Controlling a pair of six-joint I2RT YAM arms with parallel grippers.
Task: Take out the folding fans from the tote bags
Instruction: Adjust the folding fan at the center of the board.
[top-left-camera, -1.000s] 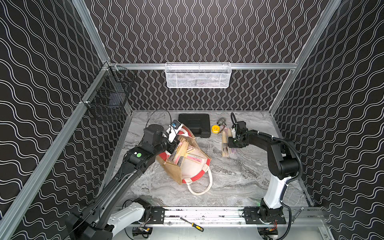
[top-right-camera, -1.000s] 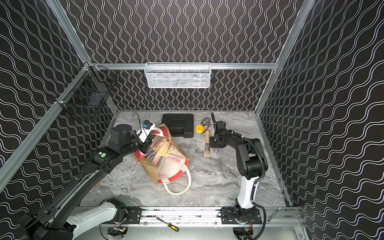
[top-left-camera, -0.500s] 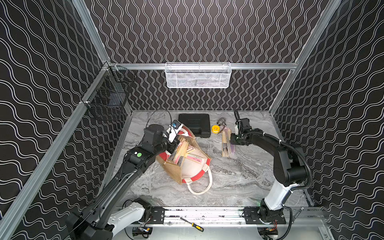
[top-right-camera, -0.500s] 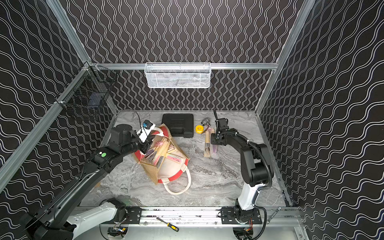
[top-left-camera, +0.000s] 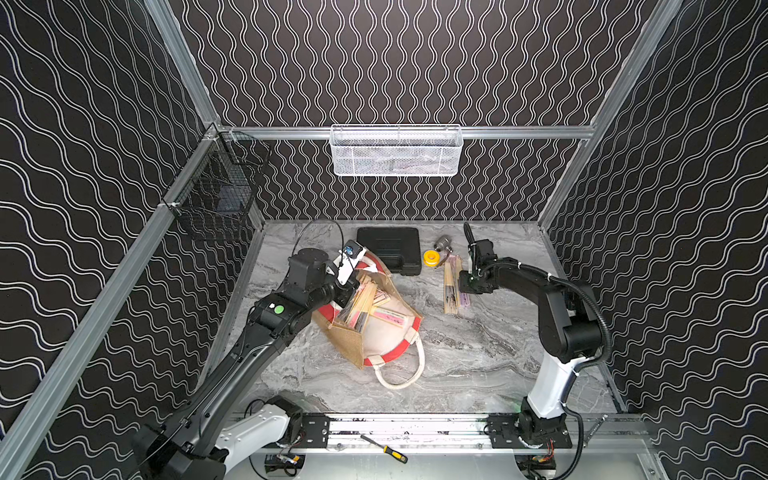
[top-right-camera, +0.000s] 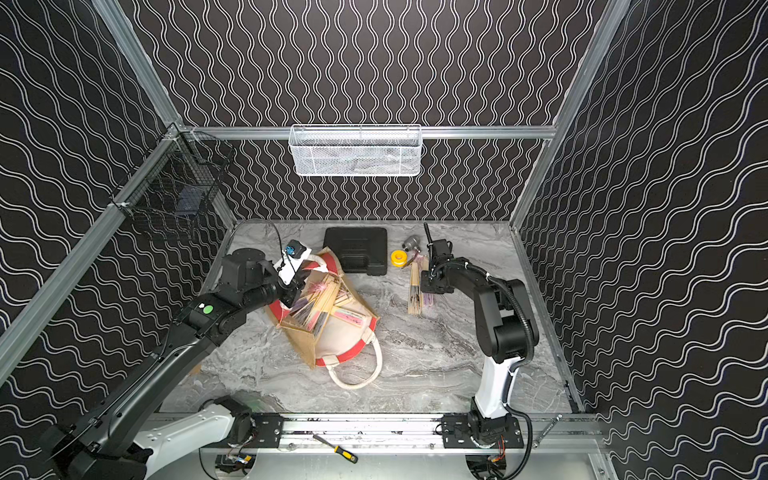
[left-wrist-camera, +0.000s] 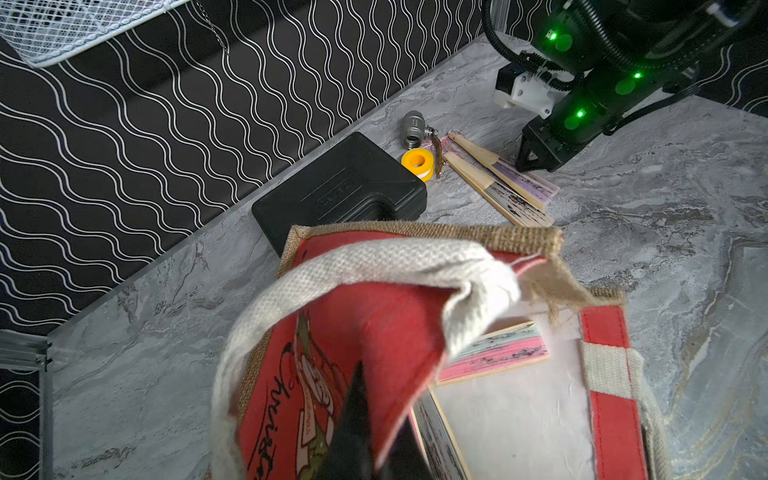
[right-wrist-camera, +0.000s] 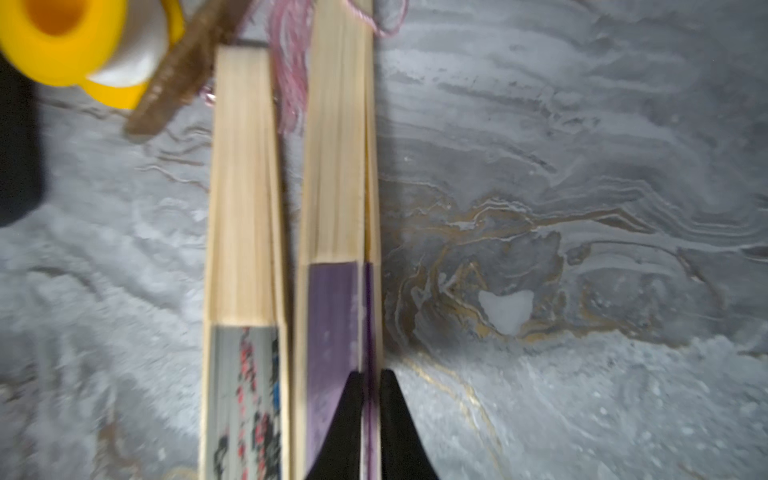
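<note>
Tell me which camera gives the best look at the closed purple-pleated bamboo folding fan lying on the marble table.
The right wrist view: the purple-pleated fan runs up the frame close, ribs and pleats plain. Both top views show it tiny, partly under the right gripper. The left wrist view shows it nearly whole but distant.

The tan jute bag (top-left-camera: 347, 347) lies tipped, mouth open, closed fans (top-left-camera: 360, 300) bundled inside; two fans (top-left-camera: 452, 291) lie side by side on the surface (top-left-camera: 478, 365).
</note>
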